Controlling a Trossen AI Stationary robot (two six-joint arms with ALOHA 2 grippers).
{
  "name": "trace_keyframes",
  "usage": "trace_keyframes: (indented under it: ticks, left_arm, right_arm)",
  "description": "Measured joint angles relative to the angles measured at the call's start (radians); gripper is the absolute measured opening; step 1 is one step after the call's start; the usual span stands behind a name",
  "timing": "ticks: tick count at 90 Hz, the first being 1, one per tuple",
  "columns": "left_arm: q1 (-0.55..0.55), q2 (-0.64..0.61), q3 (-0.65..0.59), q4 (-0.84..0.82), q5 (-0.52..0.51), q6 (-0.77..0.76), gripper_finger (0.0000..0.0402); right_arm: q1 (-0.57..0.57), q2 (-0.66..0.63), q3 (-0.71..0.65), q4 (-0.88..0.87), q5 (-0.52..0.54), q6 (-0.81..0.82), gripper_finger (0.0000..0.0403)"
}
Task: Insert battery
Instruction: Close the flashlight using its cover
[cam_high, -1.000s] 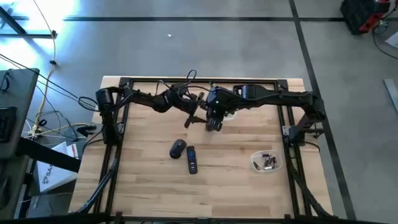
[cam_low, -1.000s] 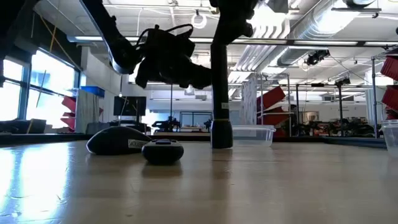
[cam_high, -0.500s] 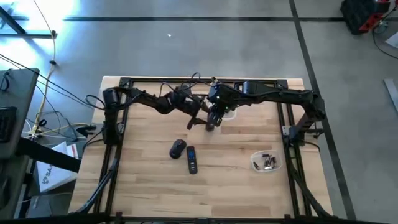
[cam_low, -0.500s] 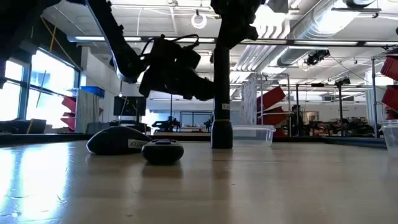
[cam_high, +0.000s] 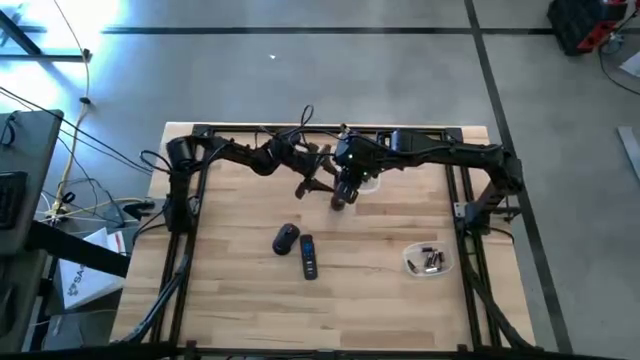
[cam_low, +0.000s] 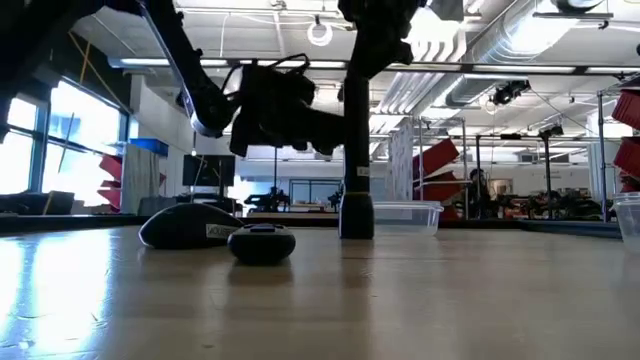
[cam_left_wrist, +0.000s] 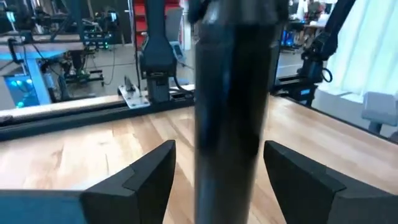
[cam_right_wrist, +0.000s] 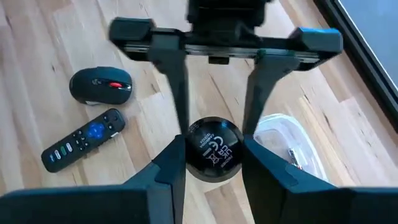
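Note:
A black cylinder (cam_low: 355, 150) stands upright on the table's far middle. My right gripper (cam_right_wrist: 213, 155) comes down over it and is shut on it. My left gripper (cam_left_wrist: 219, 149) is open and lies about level. One finger stands on each side of the cylinder (cam_left_wrist: 230, 112), with a gap on both sides. Small batteries lie in a clear tub (cam_high: 428, 261) at the right. A black remote (cam_high: 308, 256) and a dark mouse (cam_high: 286, 238) lie flat nearer the front. My right gripper pinches the cylinder's upper end (cam_right_wrist: 193, 155) between its two fingers. The round end face with printed marks (cam_right_wrist: 214, 144) shows between them. The fingers point down from above. The cylinder stands upright with its lower end (cam_low: 356, 228) on the table.
A second clear tub (cam_right_wrist: 283, 140) stands just beyond the cylinder, toward the far edge. Black frame rails (cam_high: 330, 130) run along the table's far edge and sides. The near half of the wooden table (cam_high: 330, 310) shows bare boards.
My left gripper has tipped from slanting down to about level, staying beside the cylinder. The cylinder has kept its place, upright on the table in my right gripper.

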Motion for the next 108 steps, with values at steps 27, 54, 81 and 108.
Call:
trace_keyframes:
  ticks: [27,54,81,108]
  left_arm:
    - [-0.027,0.048,0.041,-0.008,0.006,0.011,0.0204]
    - [-0.007,0.045,0.041,-0.019,0.017,-0.007,0.0126]
    - [-0.055,0.042,0.041,-0.016,-0.185,-0.072,0.0126]
    - [-0.094,0.037,0.041,-0.02,-0.362,-0.103,0.0126]
  right_arm:
    - [0.0,0.0,0.0,0.0,0.0,-0.007,0.0099]
    - [0.0,0.0,0.0,-0.004,-0.007,-0.023,0.0099]
    - [0.0,-0.004,0.0,-0.05,0.067,0.043,0.0099]
    - [0.003,-0.005,0.0,-0.08,0.145,0.154,0.0099]
